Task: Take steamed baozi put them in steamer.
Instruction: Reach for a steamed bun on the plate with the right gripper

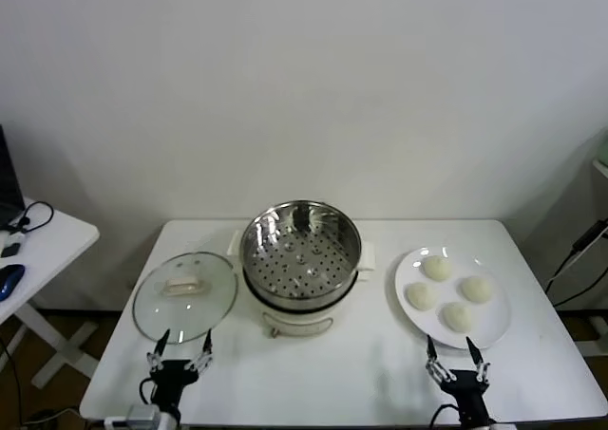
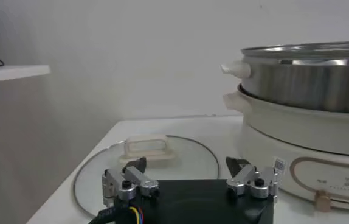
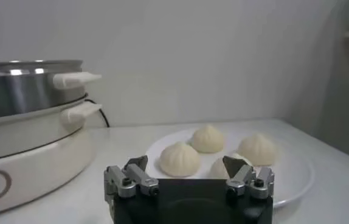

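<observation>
Several cream-white steamed baozi (image 1: pixel 436 268) (image 3: pixel 180 159) lie on a white plate (image 1: pixel 494 324) at the table's right. The steamer (image 1: pixel 300 251) (image 2: pixel 308 82) (image 3: pixel 25 85), a shiny steel pot with a perforated tray on a white base, stands at the table's middle with nothing in it. My right gripper (image 1: pixel 456 357) (image 3: pixel 185 164) hovers open near the front edge, just short of the plate. Over at the front left, my left gripper (image 1: pixel 184 350) (image 2: pixel 186 164) is open too, at the near rim of the glass lid.
A round glass lid (image 1: pixel 184 293) (image 2: pixel 147 164) with a cream handle lies flat, left of the steamer. A white side table (image 1: pixel 38 250) with cables stands further left. A wall rises behind the table.
</observation>
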`<state>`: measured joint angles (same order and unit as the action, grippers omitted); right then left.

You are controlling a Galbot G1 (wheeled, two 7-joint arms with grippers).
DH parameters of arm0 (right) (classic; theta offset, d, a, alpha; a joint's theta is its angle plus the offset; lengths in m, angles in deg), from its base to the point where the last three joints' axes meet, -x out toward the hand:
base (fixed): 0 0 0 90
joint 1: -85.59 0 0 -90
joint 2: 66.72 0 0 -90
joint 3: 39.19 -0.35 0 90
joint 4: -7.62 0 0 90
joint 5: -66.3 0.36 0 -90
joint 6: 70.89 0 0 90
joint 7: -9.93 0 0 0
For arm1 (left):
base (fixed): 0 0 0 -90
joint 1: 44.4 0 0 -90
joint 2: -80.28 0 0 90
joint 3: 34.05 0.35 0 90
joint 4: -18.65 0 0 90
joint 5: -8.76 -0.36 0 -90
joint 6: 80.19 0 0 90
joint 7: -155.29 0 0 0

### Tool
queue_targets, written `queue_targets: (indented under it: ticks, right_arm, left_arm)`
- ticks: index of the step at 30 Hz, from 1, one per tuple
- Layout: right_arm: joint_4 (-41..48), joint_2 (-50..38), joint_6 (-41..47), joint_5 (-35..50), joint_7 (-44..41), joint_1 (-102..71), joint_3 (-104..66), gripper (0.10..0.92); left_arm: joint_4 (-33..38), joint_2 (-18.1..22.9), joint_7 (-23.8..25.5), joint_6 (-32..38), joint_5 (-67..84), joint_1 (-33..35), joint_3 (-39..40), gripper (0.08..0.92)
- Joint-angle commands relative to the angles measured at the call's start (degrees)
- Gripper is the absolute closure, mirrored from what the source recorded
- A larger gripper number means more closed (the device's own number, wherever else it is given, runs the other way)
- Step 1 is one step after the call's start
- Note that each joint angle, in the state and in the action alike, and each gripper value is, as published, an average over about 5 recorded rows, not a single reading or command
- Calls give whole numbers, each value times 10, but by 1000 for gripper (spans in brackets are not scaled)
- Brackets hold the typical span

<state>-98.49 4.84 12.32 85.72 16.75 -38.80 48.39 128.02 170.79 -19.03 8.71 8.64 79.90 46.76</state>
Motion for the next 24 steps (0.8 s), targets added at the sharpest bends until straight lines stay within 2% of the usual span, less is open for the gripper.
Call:
queue_targets:
  ticks: [1,7,11,20,24]
  right_arm:
    - [-11,-15,118,11,2,66,-40,203]
    - [4,-87,213,4,6,170,-38,203]
    - [32,-148,280,-5,-28,239,-11,203]
    - [92,-306,396,-76,-202,363,82,203]
    - [119,-390,396,-114,-293,423,163,203]
  left_arm:
    - [0,-3,0,0,-9,0,-1,177]
    - [0,-7,1,0,-9,-3,-2,177]
    - [-1,-10,2,1,-7,-5,-2,177]
    - [-4,-17,5,3,-6,-8,-1,177]
    - [-10,-18,5,6,-8,-13,1,177]
